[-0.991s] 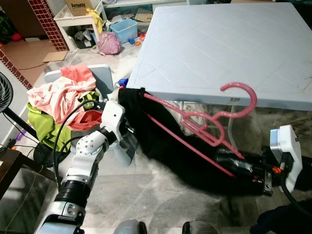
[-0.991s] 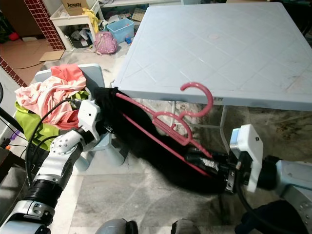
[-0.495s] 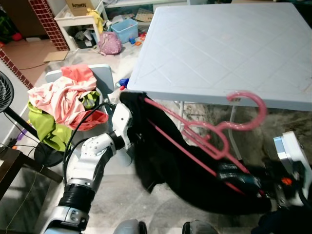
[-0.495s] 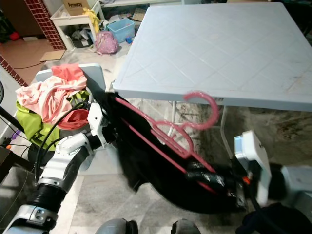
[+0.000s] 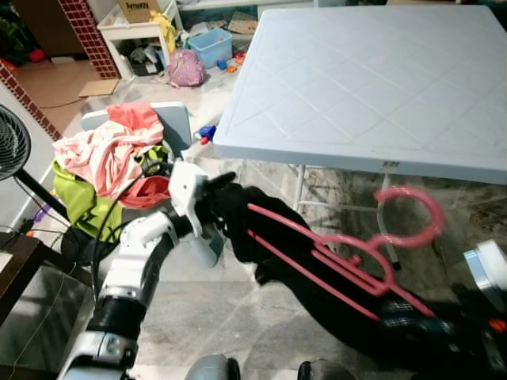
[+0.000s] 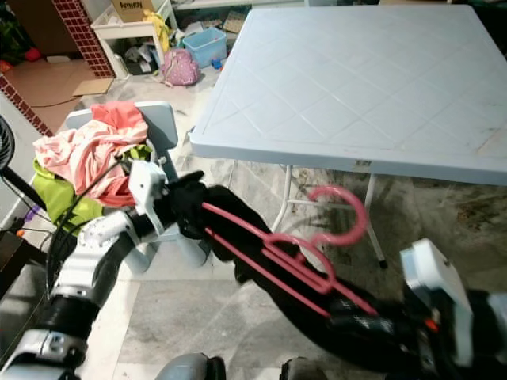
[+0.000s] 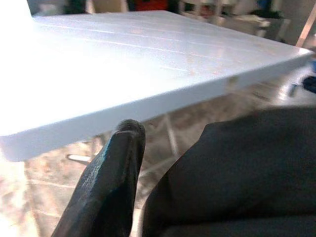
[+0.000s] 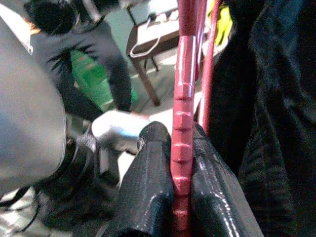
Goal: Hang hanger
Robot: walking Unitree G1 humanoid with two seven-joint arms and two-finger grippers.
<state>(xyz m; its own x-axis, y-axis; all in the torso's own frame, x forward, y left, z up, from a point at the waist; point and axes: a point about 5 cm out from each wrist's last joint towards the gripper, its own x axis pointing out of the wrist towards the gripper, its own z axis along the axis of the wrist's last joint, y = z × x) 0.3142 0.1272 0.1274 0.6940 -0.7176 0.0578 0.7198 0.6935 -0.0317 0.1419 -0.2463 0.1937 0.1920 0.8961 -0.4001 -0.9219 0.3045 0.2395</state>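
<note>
beside the table (image 5: 356, 79), right end effector (image 8: 173, 197) clamps hanger (image 5: 341, 249); left end effector's (image 5: 218, 198) grip hidden.

Hanger (image 5: 341, 257) before table (image 5: 356, 79), clothes (image 5: 103, 150) left.

Left gripper (image 5: 224, 188) reaches forward beside the table (image 5: 364, 87) edge. Right gripper (image 8: 174, 185), beside it, has fingers clamped together.

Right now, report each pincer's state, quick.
Left pincer: open at the black garment.
Right pincer: shut on the pink hanger.
</note>
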